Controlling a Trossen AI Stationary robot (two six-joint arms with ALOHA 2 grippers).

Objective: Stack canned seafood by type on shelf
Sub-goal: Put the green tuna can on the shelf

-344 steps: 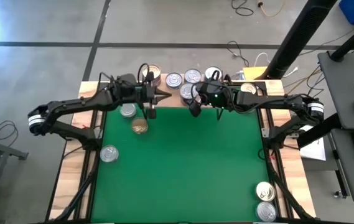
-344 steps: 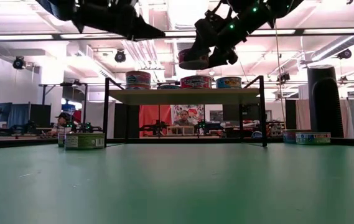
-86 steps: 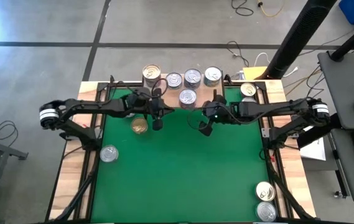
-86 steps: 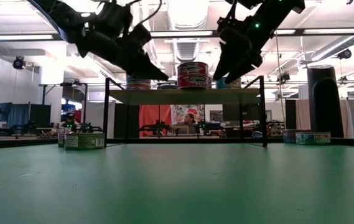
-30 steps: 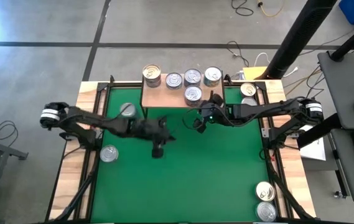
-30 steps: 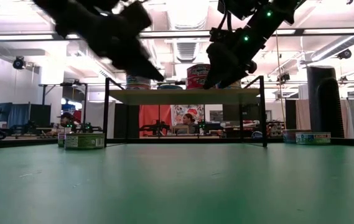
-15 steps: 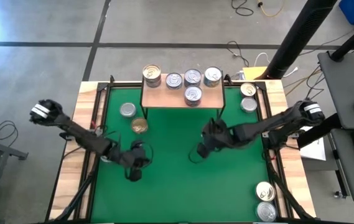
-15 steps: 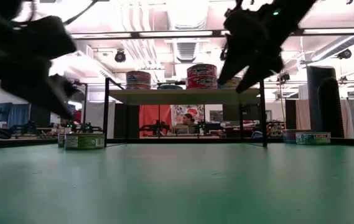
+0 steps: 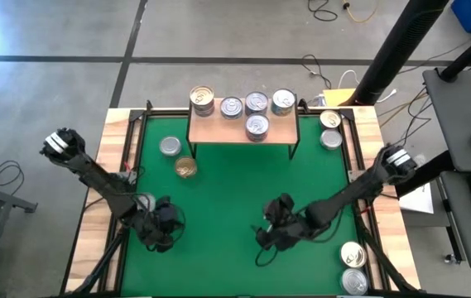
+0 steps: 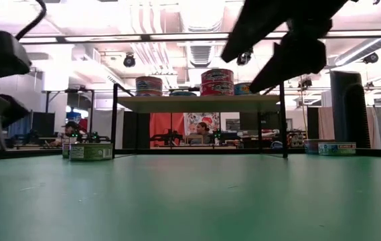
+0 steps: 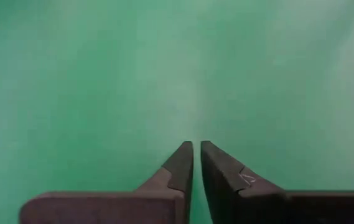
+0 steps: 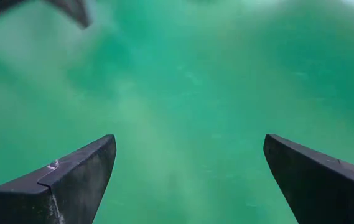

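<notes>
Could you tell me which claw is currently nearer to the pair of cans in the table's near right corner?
Right. The right claw hovers well to the left of that pair of cans; the left claw is across the mat, near the left edge.

Grey concrete floor [image 9: 218, 33] (cables [image 9: 326, 10] strewn about), bright ceiling lights [image 10: 197, 13] overhead.

- The left arm [image 9: 103, 186] is stretched from the table's left edge toward the near side, bent low.
- The left gripper [image 11: 196, 163] is pointed down at the green surface, its fingers [image 11: 177, 168] drawn together with only a thin slit between them; nothing is held.
- The right arm [image 9: 359, 192] is reached from the right edge toward the near middle.
- The right gripper [image 12: 189, 168] is spread wide, empty, its fingers [image 12: 80, 168] set far apart.
</notes>
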